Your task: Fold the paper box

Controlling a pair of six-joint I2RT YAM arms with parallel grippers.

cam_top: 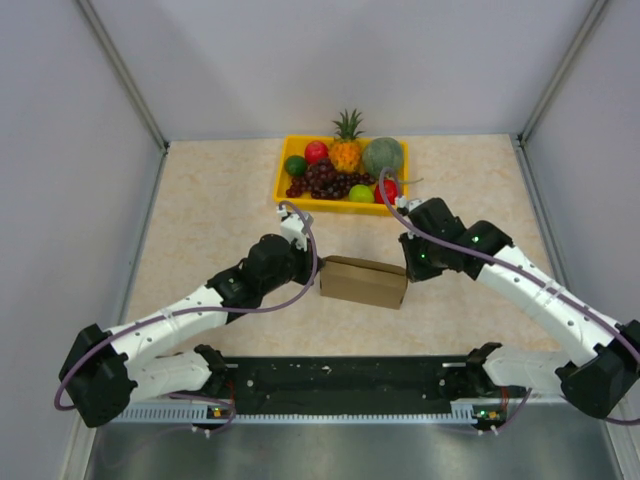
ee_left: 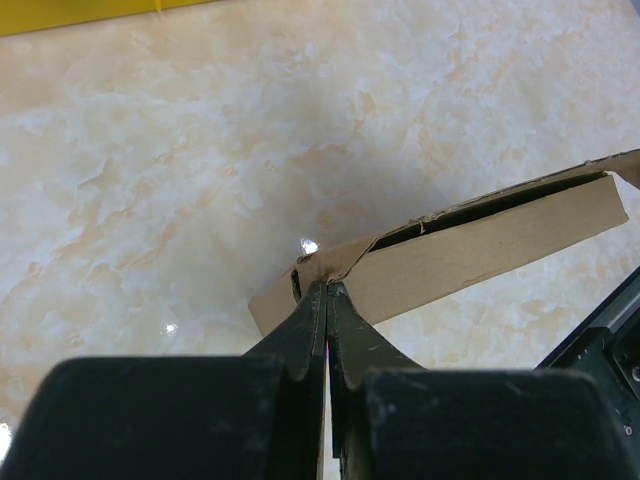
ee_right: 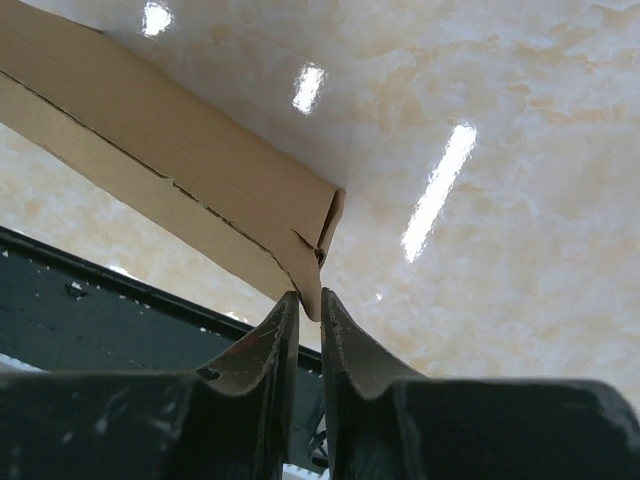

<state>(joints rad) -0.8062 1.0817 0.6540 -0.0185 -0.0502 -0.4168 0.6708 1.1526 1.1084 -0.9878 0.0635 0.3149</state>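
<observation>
The paper box (cam_top: 363, 282) is a small brown cardboard carton held lengthwise between my two grippers at the middle of the table. My left gripper (cam_top: 312, 268) is at its left end. In the left wrist view its fingers are pressed together at a crumpled corner of the box (ee_left: 480, 250), pinching the edge at the tips (ee_left: 327, 287). At the right end is my right gripper (cam_top: 408, 268). In the right wrist view the box's lower corner (ee_right: 180, 190) sits between the nearly closed fingertips (ee_right: 309, 298). The top seam of the box gapes slightly.
A yellow fruit tray (cam_top: 285, 190) with a pineapple, grapes and other fruit stands just behind the box, close to the right wrist. The black base rail (cam_top: 340, 375) runs along the near edge. Grey walls close in both sides.
</observation>
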